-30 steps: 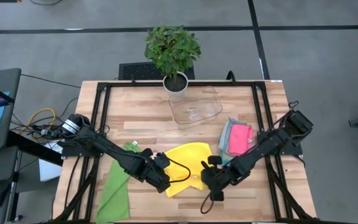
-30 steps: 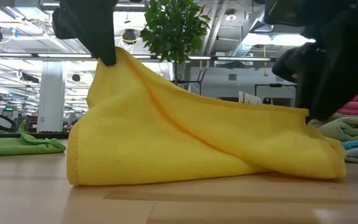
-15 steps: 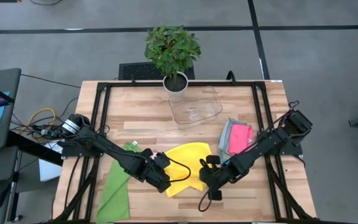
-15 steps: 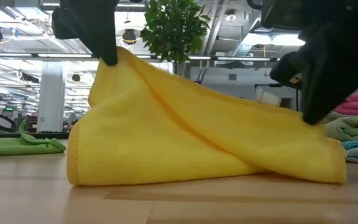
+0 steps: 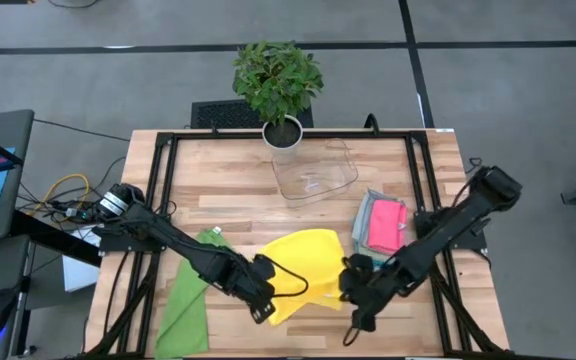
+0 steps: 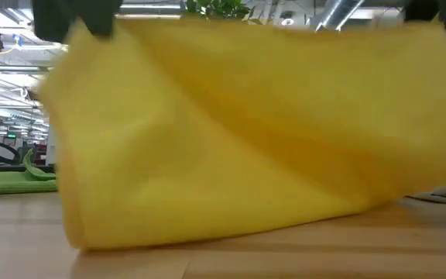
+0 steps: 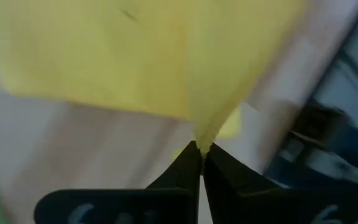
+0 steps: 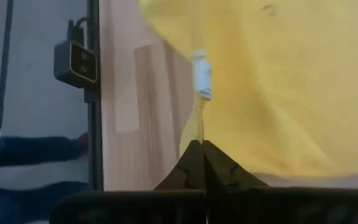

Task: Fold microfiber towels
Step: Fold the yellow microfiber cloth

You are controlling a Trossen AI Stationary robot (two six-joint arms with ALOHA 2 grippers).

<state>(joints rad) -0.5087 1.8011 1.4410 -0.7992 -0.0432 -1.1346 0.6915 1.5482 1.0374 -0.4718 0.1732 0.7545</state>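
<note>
1. The yellow towel [image 5: 298,262] is soft and fuzzy. It hangs like a wide sheet, with its bottom edge on the table.
2. A green towel [image 5: 190,298] lies long and flat at about 8 o'clock on the table. A pile of folded towels [image 5: 381,222] – pink on top – sits at 3 o'clock.
3. The table [image 5: 228,180] is pale wood strips with a black frame. A clear plastic tray [image 5: 315,170] and a leafy plant [image 5: 278,80] in a white pot sit at 12 o'clock.
4. The room behind is big, with ceiling lights and pipes.
5. The left gripper [image 5: 265,308], near 6 o'clock, has its jaws pressed together, pinching one top corner of the yellow towel.
6. The right gripper [image 5: 356,298], just past 6 o'clock toward 5, is squeezed tight too – it pinches the other top corner by a small white tag [image 8: 201,75].
</note>
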